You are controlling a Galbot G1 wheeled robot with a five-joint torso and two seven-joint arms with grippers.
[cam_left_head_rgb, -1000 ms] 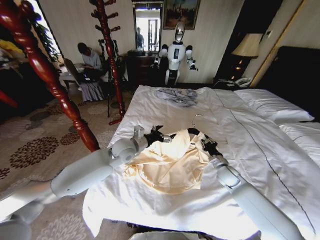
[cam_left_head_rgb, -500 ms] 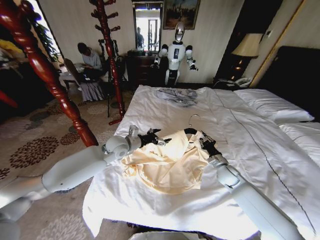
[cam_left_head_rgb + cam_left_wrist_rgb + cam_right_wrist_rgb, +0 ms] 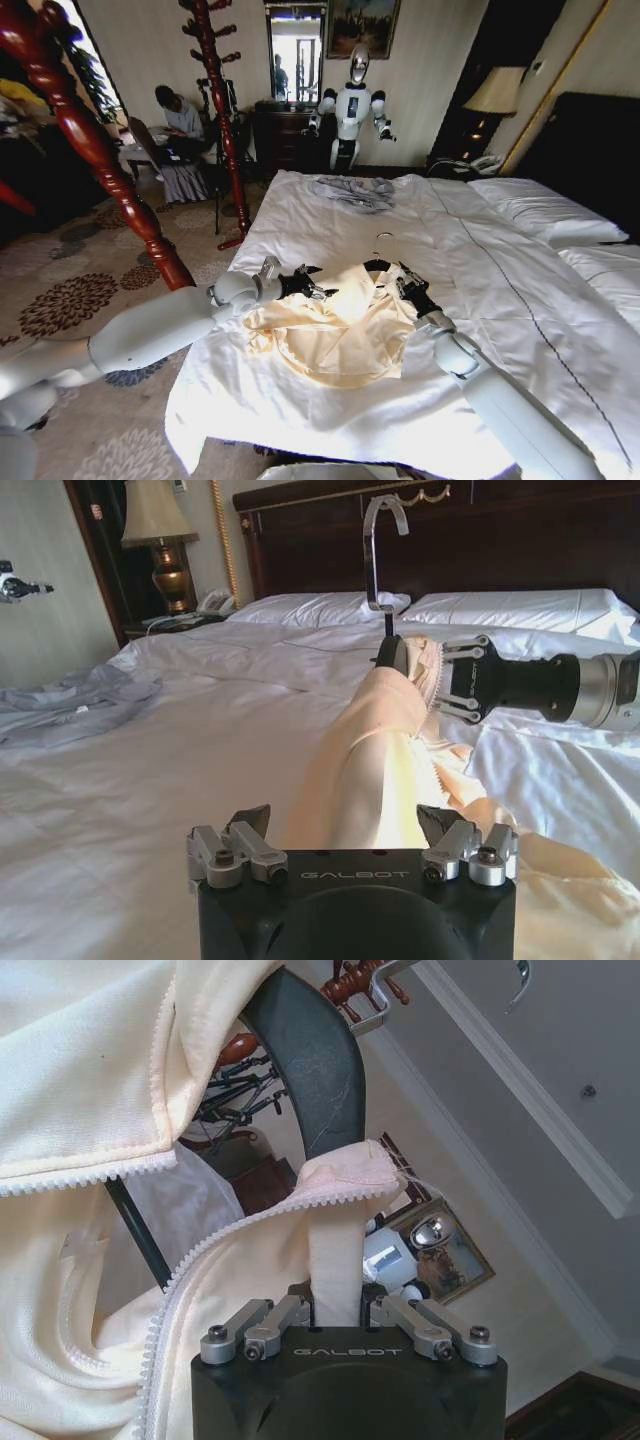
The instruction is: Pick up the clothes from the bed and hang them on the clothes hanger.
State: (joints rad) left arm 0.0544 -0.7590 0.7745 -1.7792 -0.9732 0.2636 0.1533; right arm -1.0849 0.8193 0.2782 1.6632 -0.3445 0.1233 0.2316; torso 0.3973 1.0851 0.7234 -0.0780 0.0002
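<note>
Left gripper (image 3: 312,284) lowered, starting to close around shirt (image 3: 335,330); right gripper (image 3: 400,279) grasping it, hanger (image 3: 377,262) raised

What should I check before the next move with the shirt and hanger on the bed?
1. Right claw shut on the shirt at the hanger: ok.
2. Left claw gripping fabric: not ok, fingers open around the shirt.
3. Shirt over the hanger shoulder: ok on the right claw's side; other side cannot tell.
4. Hanger hook free and upright: ok.
5. Shirt lifted off the bed: not ok, most lies on the sheet.
</note>
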